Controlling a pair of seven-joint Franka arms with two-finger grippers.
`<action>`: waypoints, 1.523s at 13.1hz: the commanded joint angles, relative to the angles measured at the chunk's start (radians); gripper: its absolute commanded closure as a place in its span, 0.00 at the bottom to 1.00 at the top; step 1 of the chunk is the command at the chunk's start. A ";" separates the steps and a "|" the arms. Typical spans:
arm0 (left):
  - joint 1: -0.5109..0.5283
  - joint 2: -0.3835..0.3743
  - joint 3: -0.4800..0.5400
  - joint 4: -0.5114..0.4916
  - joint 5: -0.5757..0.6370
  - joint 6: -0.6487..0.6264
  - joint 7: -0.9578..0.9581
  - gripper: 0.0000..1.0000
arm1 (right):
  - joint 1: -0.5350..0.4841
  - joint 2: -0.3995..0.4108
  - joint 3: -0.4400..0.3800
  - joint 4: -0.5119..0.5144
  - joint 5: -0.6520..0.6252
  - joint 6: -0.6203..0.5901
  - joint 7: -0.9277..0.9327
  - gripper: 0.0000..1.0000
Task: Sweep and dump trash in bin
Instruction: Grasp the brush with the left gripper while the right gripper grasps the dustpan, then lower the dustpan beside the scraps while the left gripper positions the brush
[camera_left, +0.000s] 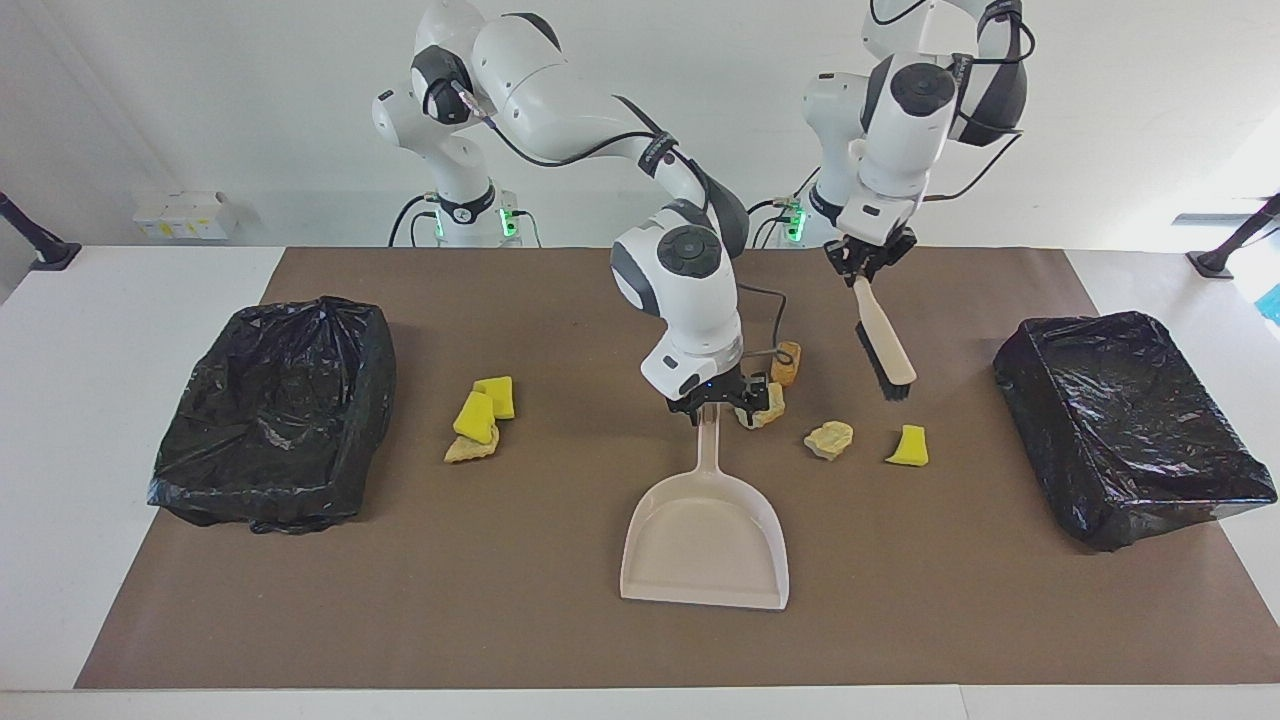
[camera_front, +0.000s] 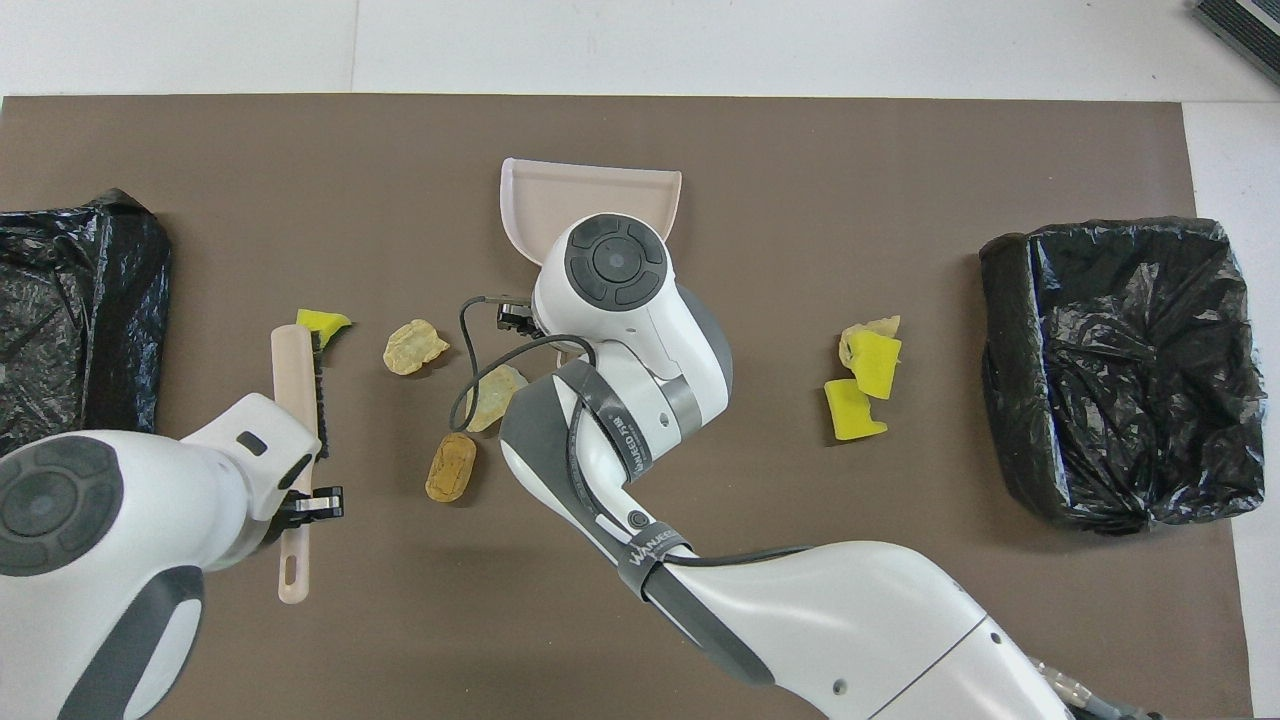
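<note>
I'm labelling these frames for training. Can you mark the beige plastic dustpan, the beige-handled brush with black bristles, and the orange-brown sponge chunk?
Beige plastic dustpan (camera_left: 705, 545): facing view, middle of its pan.
Beige-handled brush with black bristles (camera_left: 885, 345): facing view, handle's lower part.
Orange-brown sponge chunk (camera_front: 450, 467): overhead view, its middle.

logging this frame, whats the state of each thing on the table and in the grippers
dustpan: flat on table, empty
brush: held up, bristles down
left gripper: shut on brush
right gripper: at dustpan handle
trash chunks: loose, unswept
bins: open, bag-lined
</note>
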 joint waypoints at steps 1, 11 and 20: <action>0.114 0.068 -0.011 0.056 0.002 0.077 0.147 1.00 | -0.007 0.018 0.004 0.008 -0.062 -0.011 0.024 0.19; 0.325 0.329 -0.014 0.145 -0.136 0.254 0.637 1.00 | -0.050 -0.031 -0.002 0.005 -0.116 -0.057 -0.020 1.00; 0.121 0.263 -0.021 0.059 -0.144 0.174 0.607 1.00 | -0.172 -0.329 0.005 -0.137 -0.111 -0.393 -0.466 1.00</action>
